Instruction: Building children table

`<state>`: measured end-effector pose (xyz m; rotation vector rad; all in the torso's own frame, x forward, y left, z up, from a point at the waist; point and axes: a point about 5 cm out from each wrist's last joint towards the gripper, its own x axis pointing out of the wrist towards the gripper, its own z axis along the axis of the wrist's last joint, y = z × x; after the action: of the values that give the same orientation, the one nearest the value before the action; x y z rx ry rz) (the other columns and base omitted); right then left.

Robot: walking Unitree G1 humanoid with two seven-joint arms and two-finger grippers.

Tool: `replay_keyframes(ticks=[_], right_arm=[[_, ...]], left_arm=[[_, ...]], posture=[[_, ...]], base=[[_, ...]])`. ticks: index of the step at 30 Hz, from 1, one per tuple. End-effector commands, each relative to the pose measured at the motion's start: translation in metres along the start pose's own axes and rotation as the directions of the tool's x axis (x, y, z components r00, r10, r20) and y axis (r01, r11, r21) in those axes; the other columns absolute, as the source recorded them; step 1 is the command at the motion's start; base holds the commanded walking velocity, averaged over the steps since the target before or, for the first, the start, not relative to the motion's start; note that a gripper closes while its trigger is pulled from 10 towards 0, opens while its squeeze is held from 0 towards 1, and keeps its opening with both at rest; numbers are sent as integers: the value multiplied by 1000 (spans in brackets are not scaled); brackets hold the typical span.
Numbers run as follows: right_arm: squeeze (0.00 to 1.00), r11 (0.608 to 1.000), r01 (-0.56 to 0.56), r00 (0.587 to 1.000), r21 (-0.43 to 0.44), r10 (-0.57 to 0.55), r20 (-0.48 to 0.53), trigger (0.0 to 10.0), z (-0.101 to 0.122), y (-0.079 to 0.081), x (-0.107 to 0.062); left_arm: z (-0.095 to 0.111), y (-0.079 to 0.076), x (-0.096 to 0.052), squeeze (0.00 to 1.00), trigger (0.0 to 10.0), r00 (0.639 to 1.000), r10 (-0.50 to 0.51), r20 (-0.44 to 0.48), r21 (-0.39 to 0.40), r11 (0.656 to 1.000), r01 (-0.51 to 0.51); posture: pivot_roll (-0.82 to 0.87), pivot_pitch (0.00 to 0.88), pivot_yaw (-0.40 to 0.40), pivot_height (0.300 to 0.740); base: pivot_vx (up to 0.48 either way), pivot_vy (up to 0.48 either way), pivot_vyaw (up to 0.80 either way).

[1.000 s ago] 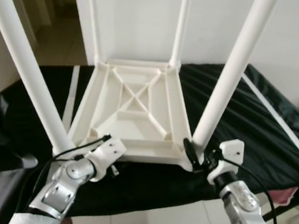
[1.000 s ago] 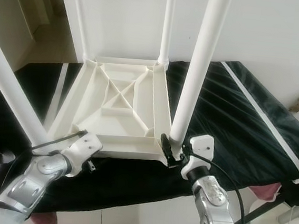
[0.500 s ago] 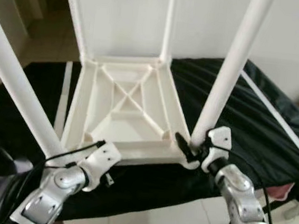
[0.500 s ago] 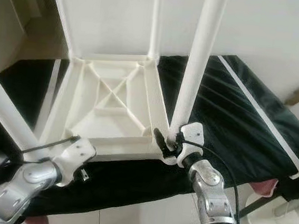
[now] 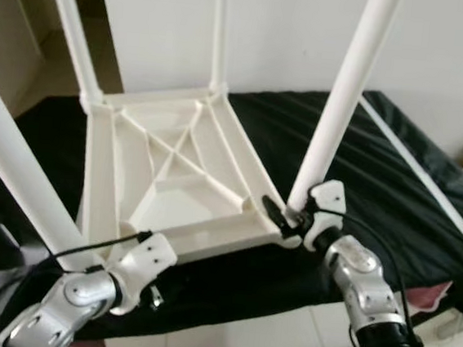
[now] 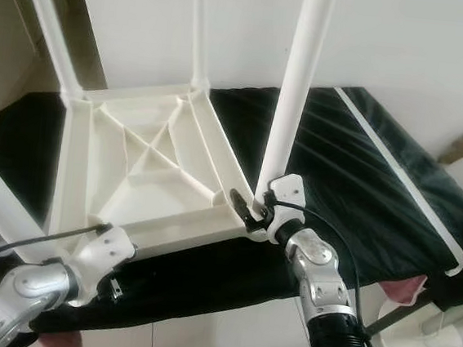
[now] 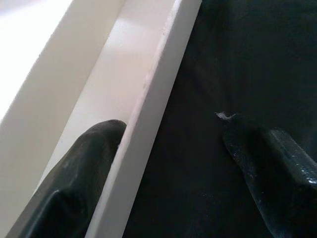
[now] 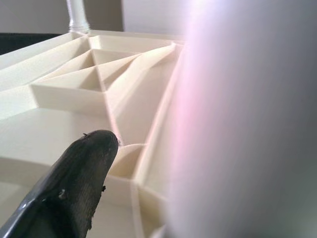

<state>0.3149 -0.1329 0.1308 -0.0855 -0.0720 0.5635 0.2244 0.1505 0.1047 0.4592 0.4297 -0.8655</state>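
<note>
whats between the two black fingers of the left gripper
In the left wrist view, the white plastic table's rim runs between the left gripper's fingers, with black cloth beside it.

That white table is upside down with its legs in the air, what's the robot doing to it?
The robot is building it. The white table lies top-down on a black cloth, legs up. The right gripper holds the near right corner by a leg. The left gripper straddles the near edge, jaws open.

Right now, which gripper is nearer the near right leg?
Right. The right gripper is at the base of the near right leg; the left gripper straddles the table edge near the opposite corner.
</note>
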Motion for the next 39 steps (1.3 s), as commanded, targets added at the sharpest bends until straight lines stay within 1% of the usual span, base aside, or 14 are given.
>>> replay_keyframes(ticks=[1, 4, 5, 6, 8, 12, 18, 21, 22, 25, 31, 33, 38, 39], right_arm=[[0, 1000, -22, 1000, -9, 22, -9, 10000, -1, 3, 3], [0, 1000, -24, 1000, -13, 24, -1, 10000, -2, 5, 0], [0, 1000, -9, 1000, -14, 9, 5, 10000, -3, 5, -4], [0, 1000, -9, 1000, -14, 9, 5, 10000, -3, 5, -4], [0, 999, 33, 999, -17, -33, 13, 10000, -5, 4, -11], [0, 993, 121, 992, 7, -121, 41, 10000, -5, 1, -22], [0, 982, 184, 981, 27, -186, 57, 10000, -5, 1, -31], [0, 981, 190, 980, 41, -192, 48, 10000, -9, 7, -40], [0, 981, 190, 980, 41, -192, 48, 10000, -9, 7, -40], [0, 981, 186, 981, 47, -188, 39, 10000, -13, 13, -44], [0, 981, 189, 981, 48, -191, 42, 10000, -12, 13, -43], [0, 983, 183, 981, 19, -184, 55, 10000, -7, 5, -35], [0, 984, 177, 983, 12, -177, 56, 10000, -6, 4, -33], [0, 986, 168, 984, 7, -168, 57, 10000, -4, 3, -32]], left_arm=[[-12, -12, -6, 0, 10000, 958, -282, -45, -31, 959, 281], [-13, -1, -7, 0, 10000, 974, -222, -39, -6, 975, 222], [-8, 6, -6, 0, 10000, 984, -176, -2, 41, 984, 176], [-8, 6, -6, 0, 10000, 984, -176, -2, 41, 984, 176], [5, 9, -4, 0, 10000, 987, -137, 81, 57, 990, 132], [26, -5, -7, 0, 10000, 951, -213, 224, 0, 976, 219], [20, -2, -12, 0, 10000, 948, -249, 199, 13, 968, 252], [5, 17, -20, 0, 10000, 958, -239, 161, -42, 968, 248], [5, 17, -20, 0, 10000, 958, -239, 161, -42, 968, 248], [-1, 34, -24, 0, 10000, 968, -212, 138, -35, 975, 218], [2, 43, -24, 0, 10000, 969, -198, 149, -14, 979, 203], [3, 56, -16, 0, 10000, 974, -177, 139, 19, 984, 176], [3, 58, -14, 0, 10000, 976, -176, 129, 35, 984, 173], [2, 63, -13, 0, 10000, 980, -165, 115, 46, 986, 161]], posture=[[53, 0, -22, 740], [58, 0, -28, 740], [59, 0, -29, 740], [59, 0, -29, 740], [58, 0, -27, 740], [42, 0, -17, 740], [37, 0, -15, 740], [28, 0, -7, 740], [28, 0, -7, 740], [24, 0, -2, 740], [20, 0, 1, 740], [20, 0, -7, 740], [20, 0, -7, 740], [17, 0, -8, 740]], base=[[0, 0, 0], [0, 0, 0], [0, 0, 0], [0, 0, 0], [0, 0, 0], [0, 0, 0], [0, 0, 0], [0, 0, 0], [0, 0, 0], [0, 0, 0], [0, 0, 0], [0, 0, 0], [0, 0, 0], [0, 0, 0]])
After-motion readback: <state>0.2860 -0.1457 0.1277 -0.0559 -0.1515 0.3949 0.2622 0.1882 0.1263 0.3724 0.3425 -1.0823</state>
